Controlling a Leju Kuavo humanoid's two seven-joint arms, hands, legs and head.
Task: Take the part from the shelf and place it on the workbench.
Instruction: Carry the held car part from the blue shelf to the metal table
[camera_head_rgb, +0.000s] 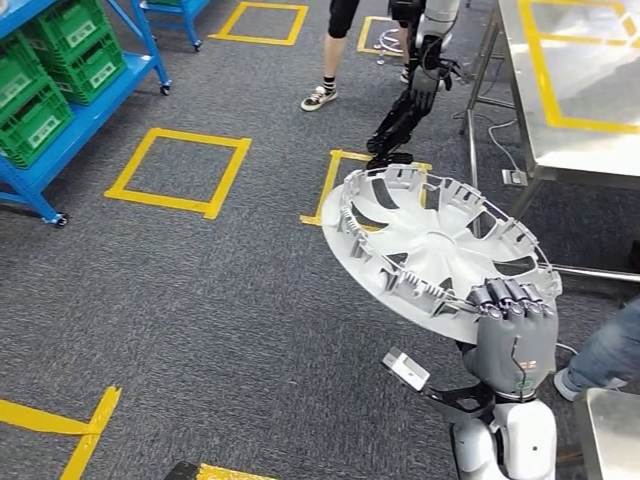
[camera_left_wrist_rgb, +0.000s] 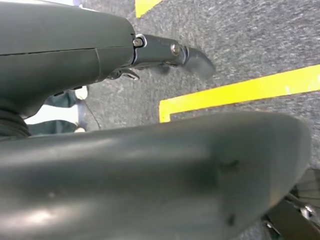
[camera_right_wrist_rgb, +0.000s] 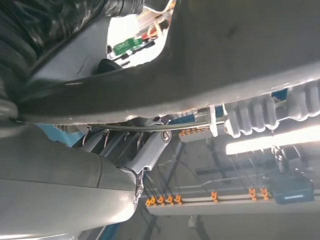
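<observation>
While the right hand (camera_head_rgb: 512, 330) grips the rim of the big silver wheel cover (camera_head_rgb: 434, 245), the left hand (camera_head_rgb: 411, 105) hangs with straight fingers, holding nothing.

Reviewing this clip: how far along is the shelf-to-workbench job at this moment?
Pickup looks done: the right hand holds the grey wheel cover by its rim, tilted above the carpet, away from the blue shelf. The left hand hangs away from the cover. Left to do: carry it to the steel workbench and set it down there.
</observation>
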